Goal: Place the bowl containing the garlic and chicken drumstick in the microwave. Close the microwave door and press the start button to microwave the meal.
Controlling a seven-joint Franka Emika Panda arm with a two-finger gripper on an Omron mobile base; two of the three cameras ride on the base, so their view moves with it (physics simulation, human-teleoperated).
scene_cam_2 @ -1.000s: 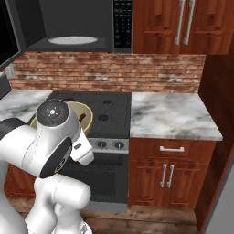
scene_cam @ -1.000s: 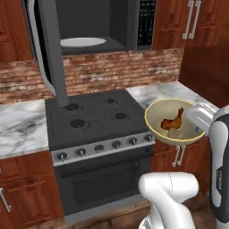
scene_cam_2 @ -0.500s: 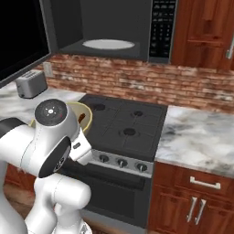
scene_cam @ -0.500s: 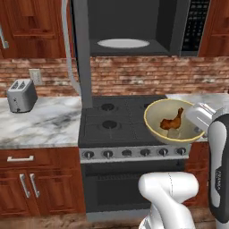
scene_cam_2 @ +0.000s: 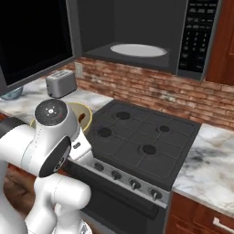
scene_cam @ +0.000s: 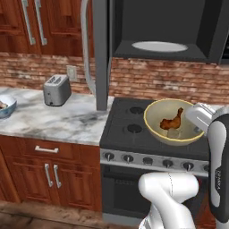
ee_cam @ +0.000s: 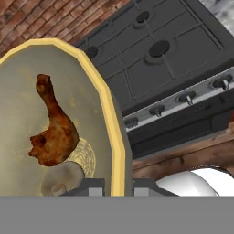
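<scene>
The hand (ee_cam: 112,185) is clamped on the yellowish rim of the bowl (scene_cam: 173,121), which hangs above the stove (scene_cam: 134,129) holding the chicken drumstick (scene_cam: 172,120). The microwave (scene_cam: 165,31) cavity gapes above and beyond the stove, door (scene_cam: 99,49) swung wide, so the bowl likely needs lifting up and forward.

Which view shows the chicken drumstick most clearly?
The hand view: the drumstick is large and unobstructed inside the bowl. The left base view shows it small. In the right base view the arm hides most of it.
</scene>
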